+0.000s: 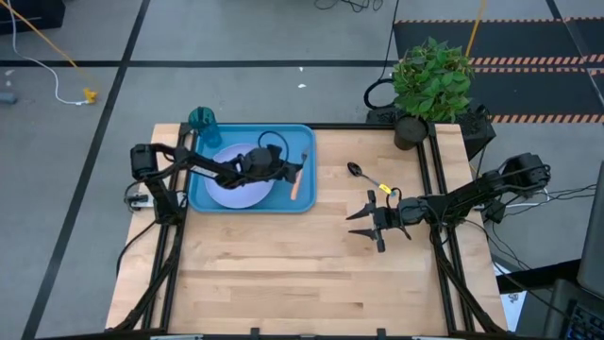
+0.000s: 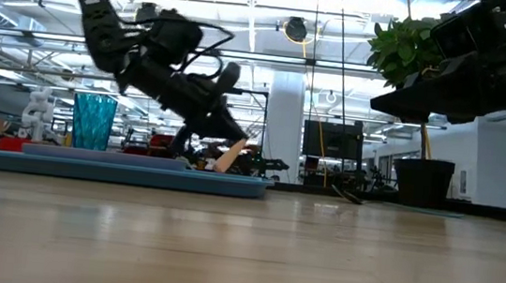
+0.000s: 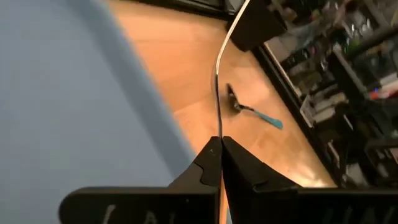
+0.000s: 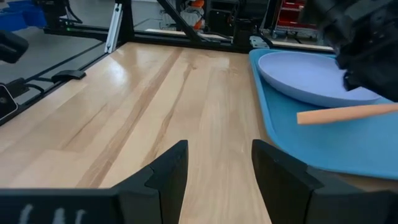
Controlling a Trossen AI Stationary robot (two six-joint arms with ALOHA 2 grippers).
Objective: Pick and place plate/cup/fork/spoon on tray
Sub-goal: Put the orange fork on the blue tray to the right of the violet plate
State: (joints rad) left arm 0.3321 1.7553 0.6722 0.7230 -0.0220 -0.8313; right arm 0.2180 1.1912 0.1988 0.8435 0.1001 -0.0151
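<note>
right tool open over bare wood, left tool pinching fork above tray

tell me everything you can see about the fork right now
The fork has an orange-tan handle and a thin silver metal stem. The left gripper, shut on it, holds it over the right part of the blue tray, beside the plate. The handle slants down toward the tray floor; contact cannot be told. The tines point to the back of the tray.

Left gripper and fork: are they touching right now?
Touching. In the left wrist view the left gripper has its fingers pinched on the fork.
</note>
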